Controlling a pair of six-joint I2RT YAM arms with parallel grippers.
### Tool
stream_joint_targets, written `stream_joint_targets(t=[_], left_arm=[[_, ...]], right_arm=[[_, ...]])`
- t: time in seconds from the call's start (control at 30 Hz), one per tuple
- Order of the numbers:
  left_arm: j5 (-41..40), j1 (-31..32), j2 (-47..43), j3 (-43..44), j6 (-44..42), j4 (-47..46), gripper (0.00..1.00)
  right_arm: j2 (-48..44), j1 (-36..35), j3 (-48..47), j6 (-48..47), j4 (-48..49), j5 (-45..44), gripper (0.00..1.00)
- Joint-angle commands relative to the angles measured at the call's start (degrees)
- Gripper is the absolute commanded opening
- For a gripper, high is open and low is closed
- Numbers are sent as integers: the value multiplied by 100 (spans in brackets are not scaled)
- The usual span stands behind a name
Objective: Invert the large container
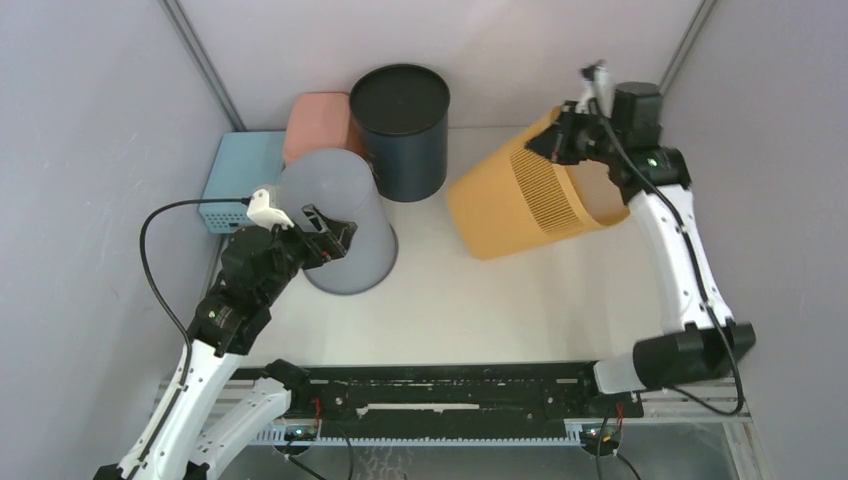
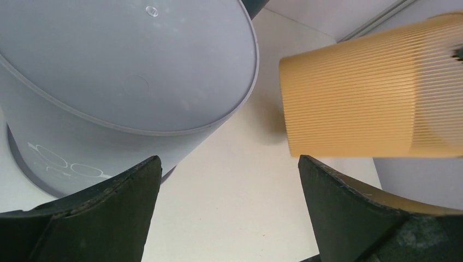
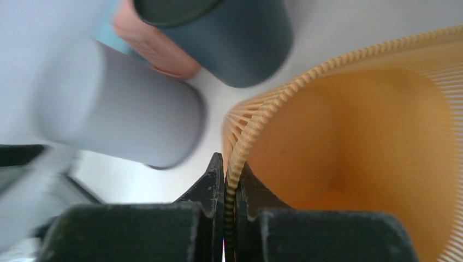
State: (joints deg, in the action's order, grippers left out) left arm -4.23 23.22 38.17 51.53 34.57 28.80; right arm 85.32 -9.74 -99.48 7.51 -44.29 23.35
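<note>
The large container is an orange ribbed bin, tipped on its side at the right of the table with its open mouth toward the right arm. My right gripper is shut on its rim. In the right wrist view the ribbed rim runs between the two closed fingers of the right gripper, and the orange inside of the large container fills the right half. My left gripper is open beside a grey bin, holding nothing. In the left wrist view, bare table lies between the spread fingers of the left gripper, with the large container beyond.
A grey bin stands bottom up at the left, close to the left fingers. Behind it are a dark navy cylinder, a pink container and a light blue basket. Walls close in the back and both sides.
</note>
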Motion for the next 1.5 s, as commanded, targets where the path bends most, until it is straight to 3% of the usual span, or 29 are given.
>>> stream_joint_targets(t=[0.0,0.1,0.37,0.57,0.73,1.1,1.47], left_arm=[[88,-28,-112,-124,50,-174,100],[97,-29,-138,-153,71,-181,100],[138,-26,-143,-152,94,-201,100],[136,-24,-103,-154,109,-211,100],[152,-23,-39,-135,116,-257,100],[151,-27,138,-6,113,-351,100],[-160,-30,132,301,-62,-114,100]], right_arm=[[-756,753,1379,2685,2596,2808,0],[-1015,1148,2398,3873,4102,3330,0],[-1123,1627,4612,5864,7162,3486,0],[-414,1833,5599,7514,9645,3659,0],[606,1995,5811,9987,12952,3529,0],[765,1952,5508,10617,13074,2987,0],[1390,839,4473,11435,13096,1973,0]])
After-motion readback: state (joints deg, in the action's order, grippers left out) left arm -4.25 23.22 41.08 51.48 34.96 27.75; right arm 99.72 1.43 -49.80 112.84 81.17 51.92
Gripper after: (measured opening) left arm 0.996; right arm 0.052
